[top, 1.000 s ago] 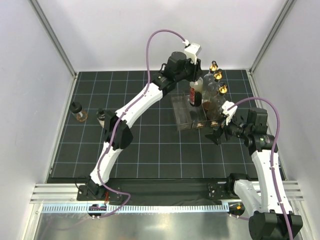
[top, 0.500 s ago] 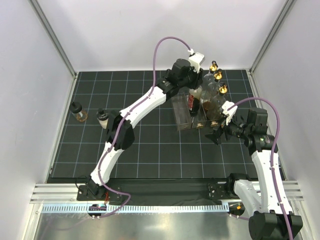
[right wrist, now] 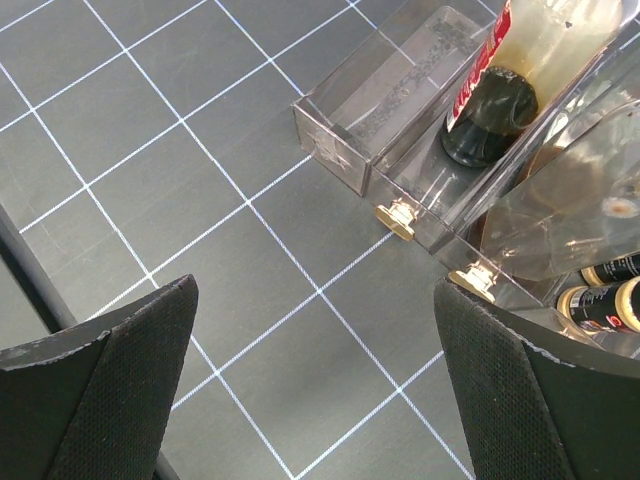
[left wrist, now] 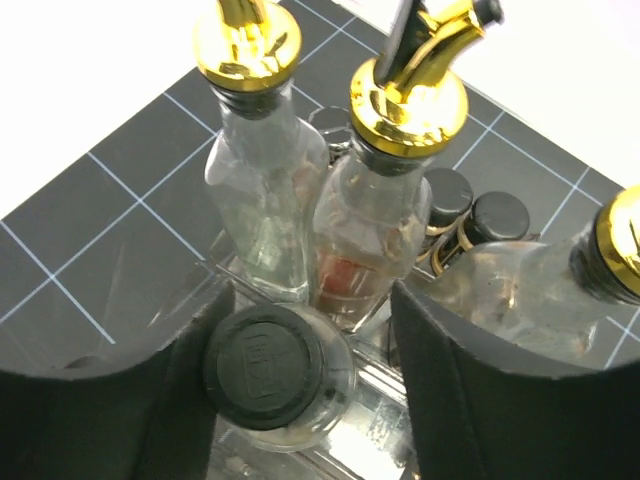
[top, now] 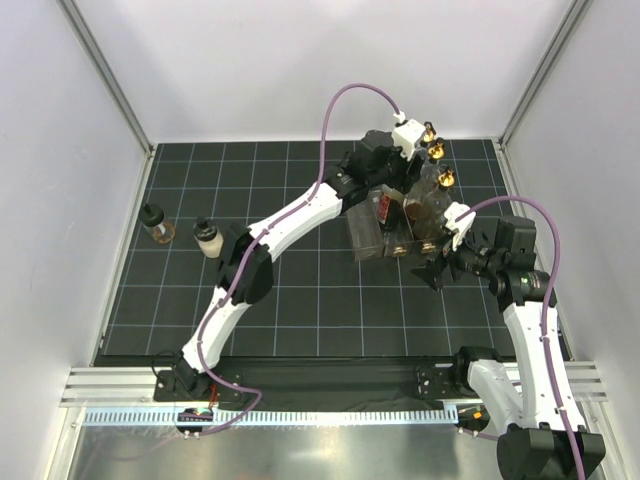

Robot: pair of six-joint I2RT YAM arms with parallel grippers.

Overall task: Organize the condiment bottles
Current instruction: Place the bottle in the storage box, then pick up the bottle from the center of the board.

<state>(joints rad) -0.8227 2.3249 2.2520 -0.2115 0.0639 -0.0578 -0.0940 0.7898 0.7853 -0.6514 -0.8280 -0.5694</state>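
Note:
My left gripper (left wrist: 310, 400) is open over the clear rack (top: 368, 238), with its jaws on either side of a dark-capped bottle (left wrist: 270, 365). The cap is against the left finger and there is a gap to the right finger. From above this bottle (top: 383, 208) shows a red label and dark sauce, and it stands in a rack compartment (right wrist: 495, 95). Three gold-topped clear bottles (left wrist: 250, 45) (left wrist: 410, 95) (left wrist: 625, 245) stand just behind it. Two small black-capped bottles (left wrist: 470, 205) stand among them. My right gripper (top: 438, 268) is open and empty above the mat in front of the rack.
Two small black-capped bottles (top: 155, 225) (top: 205, 238) stand on the mat at the far left. The rack's front has gold knobs (right wrist: 397, 218). White walls and metal rails border the gridded black mat (top: 300, 300).
My left arm has swung right and down, and the red-labelled bottle has dropped from above the rack into a compartment. The right arm has not moved.

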